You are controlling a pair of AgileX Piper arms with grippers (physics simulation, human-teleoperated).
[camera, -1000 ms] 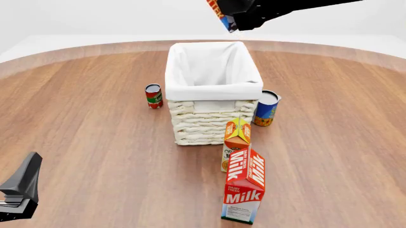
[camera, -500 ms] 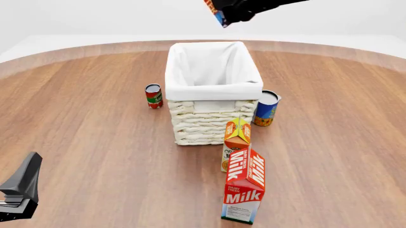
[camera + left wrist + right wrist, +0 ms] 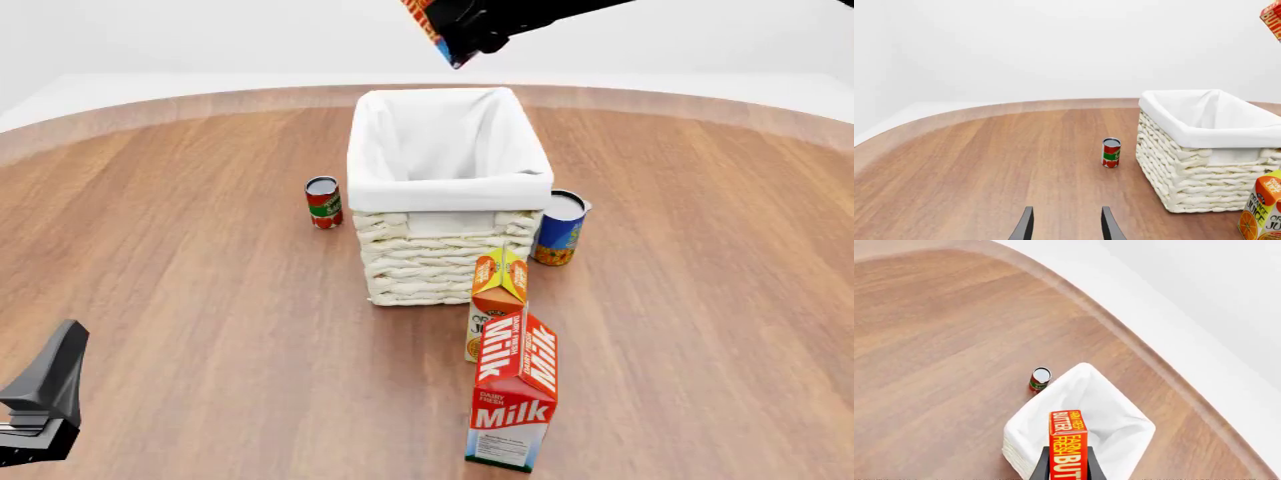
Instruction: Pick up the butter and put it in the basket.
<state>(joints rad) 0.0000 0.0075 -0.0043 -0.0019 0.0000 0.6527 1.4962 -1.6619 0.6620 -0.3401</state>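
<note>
Right gripper [image 3: 1067, 465] hangs high above the basket [image 3: 447, 215], clamped on the butter [image 3: 1068, 447]; left gripper [image 3: 1065, 225] low, fingers parted, empty.

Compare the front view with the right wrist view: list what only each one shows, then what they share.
Only the front view shows the milk carton, the juice carton behind it, the blue can by the basket's right side, and the idle left gripper low at the left edge.

Only the right wrist view shows the butter's lettered face head-on between the right gripper's fingers, hanging above the basket opening.

Both show the basket, the small red can beside it, the butter and the wooden table.
</note>
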